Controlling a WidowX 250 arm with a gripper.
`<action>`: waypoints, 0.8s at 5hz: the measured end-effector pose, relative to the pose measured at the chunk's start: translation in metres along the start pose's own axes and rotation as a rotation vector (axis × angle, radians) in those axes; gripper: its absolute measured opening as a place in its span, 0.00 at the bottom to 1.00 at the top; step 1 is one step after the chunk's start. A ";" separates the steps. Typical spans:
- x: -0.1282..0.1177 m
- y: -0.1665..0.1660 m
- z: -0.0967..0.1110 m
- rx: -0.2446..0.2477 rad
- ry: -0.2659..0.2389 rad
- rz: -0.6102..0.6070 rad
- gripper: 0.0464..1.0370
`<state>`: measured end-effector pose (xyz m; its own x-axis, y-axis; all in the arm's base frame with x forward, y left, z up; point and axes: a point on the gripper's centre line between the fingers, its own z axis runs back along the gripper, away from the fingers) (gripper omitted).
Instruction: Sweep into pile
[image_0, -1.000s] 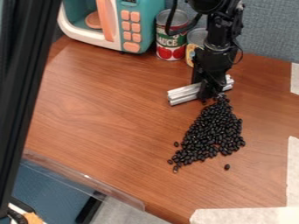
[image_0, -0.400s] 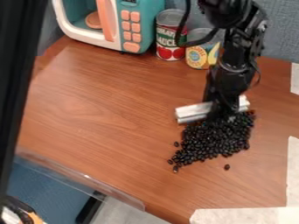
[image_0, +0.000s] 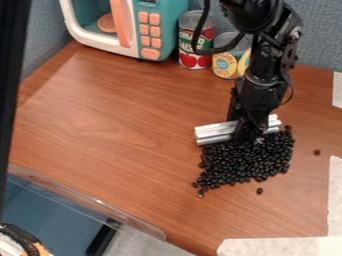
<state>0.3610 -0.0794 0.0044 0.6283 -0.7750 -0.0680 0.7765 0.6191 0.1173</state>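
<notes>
While my fingers (image_0: 246, 135) are closed on the silver bar (image_0: 215, 133), the black beans (image_0: 246, 162) lie along its camera-facing long side on the surface (image_0: 100, 130); pushing square toward the camera should miss the stray bean (image_0: 316, 152) at right.

I see a brown wood-grain table (image_0: 107, 130) w/ glossy black beans (image_0: 247, 162) piled mid-R. Teal-and-white toy microwave (image_0: 172, 30) + two labelled cylindrical metal cans (image_0: 194, 57) at back, off-white strips (image_0: 280, 247) at R.
</notes>
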 end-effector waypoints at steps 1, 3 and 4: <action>-0.002 0.007 0.016 0.000 -0.028 0.036 0.34; -0.040 0.050 0.034 -0.015 -0.086 0.305 0.34; -0.072 0.042 0.008 -0.134 -0.085 0.490 0.34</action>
<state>0.3476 0.0010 0.0225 0.9182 -0.3936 0.0450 0.3945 0.9188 -0.0132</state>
